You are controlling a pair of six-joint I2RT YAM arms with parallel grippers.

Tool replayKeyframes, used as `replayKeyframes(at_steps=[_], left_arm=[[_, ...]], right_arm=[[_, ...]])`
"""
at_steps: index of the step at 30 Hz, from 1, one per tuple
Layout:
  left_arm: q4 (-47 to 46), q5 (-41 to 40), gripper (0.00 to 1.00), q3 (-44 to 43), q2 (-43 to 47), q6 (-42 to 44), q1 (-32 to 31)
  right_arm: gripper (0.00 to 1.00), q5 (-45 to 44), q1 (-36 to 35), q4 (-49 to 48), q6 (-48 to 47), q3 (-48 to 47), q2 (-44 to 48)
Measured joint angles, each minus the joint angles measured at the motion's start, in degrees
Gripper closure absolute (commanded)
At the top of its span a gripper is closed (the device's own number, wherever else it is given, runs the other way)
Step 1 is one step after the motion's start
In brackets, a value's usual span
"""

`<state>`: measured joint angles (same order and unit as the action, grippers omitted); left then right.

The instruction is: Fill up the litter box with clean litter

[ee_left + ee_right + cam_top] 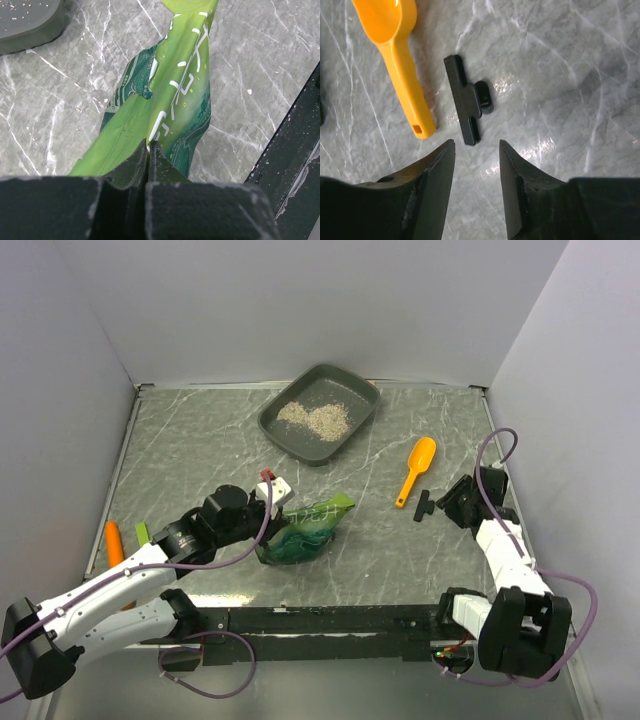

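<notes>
The left gripper [148, 148] is pinching the bag [185, 100] with its jaws pressed fully together on a fold of the green film. The bag is being held upright, just ahead of the front rail [320, 620]. The step in hand is probably picking up the clip to close that bag. The next move is calling for the left jaws to open and let go of the bag where it is. Which end of the bag is open cannot be told.

The box is sitting at the far middle of the table, close to the back wall, and is holding only a small patch of litter [318, 418]. The marble between bag and box is lying bare.

To the right, the scoop [395, 60] is lying beside a black clip [466, 102], close but not touching. The right gripper [476, 147] is hovering over the clip with its jaws apart and nothing between them, close to the right wall.
</notes>
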<state>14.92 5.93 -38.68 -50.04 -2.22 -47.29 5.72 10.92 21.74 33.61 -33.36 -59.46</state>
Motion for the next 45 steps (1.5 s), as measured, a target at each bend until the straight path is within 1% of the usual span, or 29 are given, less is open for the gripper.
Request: replayKeyframes(at_steps=[10,19,26,30,35,36,38,40,41,42,44,45], left_arm=[[0.02,-0.66,0.98,0.00,0.00,-0.13,-0.04],[0.02,-0.83,0.96,0.00,-0.02,-0.15,-0.07],[0.00,-0.87,0.91,0.00,-0.02,-0.15,-0.07],[0.00,-1.16,0.87,0.00,-0.02,-0.17,-0.07],[-0.02,-1.31,0.84,0.00,0.04,-0.15,-0.04],[-0.02,-1.31,0.83,0.00,0.09,-0.15,-0.04],[-0.02,-1.33,0.81,0.00,0.17,-0.15,-0.04],[0.00,-1.36,0.78,0.00,0.33,-0.15,-0.04],[-0.02,-1.38,0.76,0.00,0.42,-0.17,-0.04],[-0.04,-1.42,0.71,0.00,0.48,-0.17,-0.04],[-0.04,-1.66,0.65,0.00,0.59,-0.11,-0.04],[0.00,-1.81,0.60,0.00,0.68,-0.04,-0.04]], right_arm=[[0.52,2.99,1.14,-7.76,0.50,0.00,-9.11],[0.56,3.41,1.14,-12.59,0.42,0.59,-12.85],[0.57,4.02,1.14,-14.69,0.42,0.85,-16.11],[0.60,4.74,1.14,-15.67,0.42,1.05,-17.20],[0.71,5.79,1.14,-16.81,0.46,1.05,-18.88],[0.75,5.90,1.14,-16.85,0.44,1.05,-19.12],[0.80,6.43,1.14,-17.40,0.59,1.05,-19.65],[0.98,7.02,1.14,-17.97,0.74,1.05,-19.85],[1.00,7.61,1.14,-18.25,0.92,1.03,-19.89],[1.00,8.44,1.11,-18.64,1.14,0.90,-19.89],[1.00,9.57,1.01,-19.61,1.49,0.22,-19.82],[1.00,9.38,0.98,-19.80,1.53,0.07,-19.87]])
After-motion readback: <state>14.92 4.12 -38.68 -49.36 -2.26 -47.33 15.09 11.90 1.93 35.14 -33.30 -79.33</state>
